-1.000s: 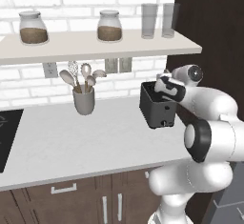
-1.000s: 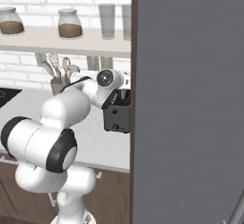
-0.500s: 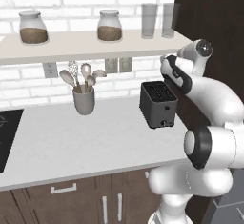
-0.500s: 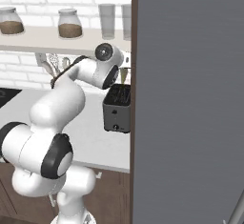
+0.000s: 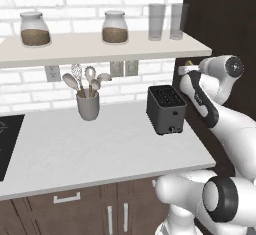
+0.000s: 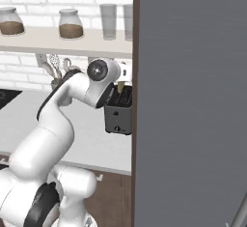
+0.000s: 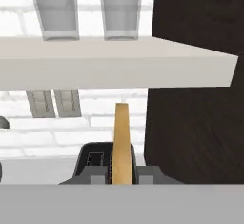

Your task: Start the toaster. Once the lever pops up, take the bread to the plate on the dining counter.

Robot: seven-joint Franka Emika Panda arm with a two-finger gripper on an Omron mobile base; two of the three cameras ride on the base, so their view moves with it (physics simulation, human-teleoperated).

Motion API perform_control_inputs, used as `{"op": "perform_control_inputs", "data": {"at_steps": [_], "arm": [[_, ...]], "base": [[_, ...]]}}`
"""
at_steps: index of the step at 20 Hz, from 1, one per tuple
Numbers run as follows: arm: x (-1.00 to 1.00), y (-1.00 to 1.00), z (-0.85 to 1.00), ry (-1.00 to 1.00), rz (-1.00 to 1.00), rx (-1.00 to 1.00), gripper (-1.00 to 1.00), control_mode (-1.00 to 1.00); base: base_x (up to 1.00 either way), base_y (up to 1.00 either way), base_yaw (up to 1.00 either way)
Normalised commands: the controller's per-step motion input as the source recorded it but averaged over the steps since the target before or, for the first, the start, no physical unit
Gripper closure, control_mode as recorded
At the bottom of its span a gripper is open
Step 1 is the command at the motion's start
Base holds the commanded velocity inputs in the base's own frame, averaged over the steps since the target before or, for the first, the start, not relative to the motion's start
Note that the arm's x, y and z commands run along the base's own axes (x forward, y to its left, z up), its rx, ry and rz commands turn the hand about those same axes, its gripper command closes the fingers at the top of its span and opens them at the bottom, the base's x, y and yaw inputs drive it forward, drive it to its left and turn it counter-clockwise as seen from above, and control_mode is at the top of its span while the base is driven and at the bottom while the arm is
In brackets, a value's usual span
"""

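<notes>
- The gripper [image 7: 122,179] pinches the bread [image 7: 122,144] edge-on, bottom centre of the hand view; the slice rises upright between the fingertips, lifted clear above the toaster [image 7: 95,163]
- In the left base view the toaster [image 5: 166,109] stands right of centre on the pale worktop [image 5: 90,144], slots showing dark
- A grey utensil cup [image 5: 88,105] sits centre-left; two jars and two glasses line the shelf [image 5: 100,46] across the upper frame

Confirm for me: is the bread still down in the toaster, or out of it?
Out. In the hand view the bread stands edge-on between the gripper fingertips, above the toaster; the toaster's slots look empty.
</notes>
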Motion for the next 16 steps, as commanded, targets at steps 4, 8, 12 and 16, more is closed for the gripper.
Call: {"op": "perform_control_inputs", "data": {"at_steps": [4, 8, 12, 16], "arm": [[-0.54, 0.07, 0.01, -0.15, 0.0, 0.0, 1.0, -1.0], [-0.32, 0.09, -0.05, -0.02, 0.0, 0.0, 1.0, -1.0], [-0.01, 0.09, -0.02, 0.0, 0.0, 0.0, 1.0, -1.0], [0.0, 0.08, 0.0, 0.03, 0.0, 0.0, 1.0, -1.0]], "base": [[0.0, 0.0, 0.0], [0.0, 0.0, 0.0], [0.0, 0.0, 0.0], [0.0, 0.0, 0.0]]}}
